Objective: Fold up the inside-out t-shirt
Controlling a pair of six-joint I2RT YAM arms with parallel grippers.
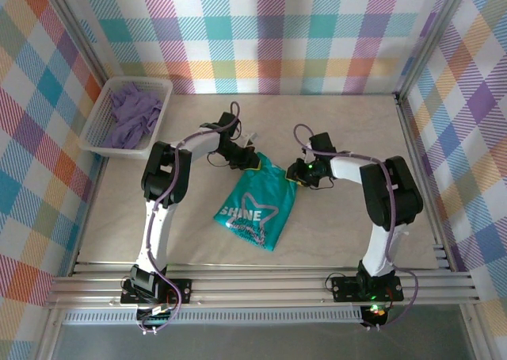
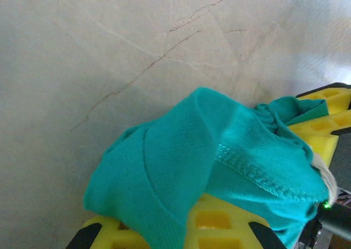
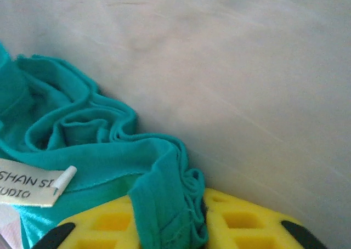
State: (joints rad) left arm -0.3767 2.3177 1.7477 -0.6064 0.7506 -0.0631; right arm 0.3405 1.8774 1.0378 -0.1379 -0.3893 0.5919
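The inside-out t-shirt is teal-green and lies mostly flat in the middle of the table, its pale "SHINE" print facing up. My left gripper is at its upper left corner, and my right gripper at its upper right corner. In the left wrist view a thick fold of teal cloth bulges out between the yellow fingers, so the left gripper is shut on it. In the right wrist view a bunched hem lies between the closing fingers of the right gripper. A white label shows on the cloth.
A white basket holding a lavender-purple garment stands at the back left. Bare beige tabletop surrounds the shirt. Checked walls close in the table on three sides.
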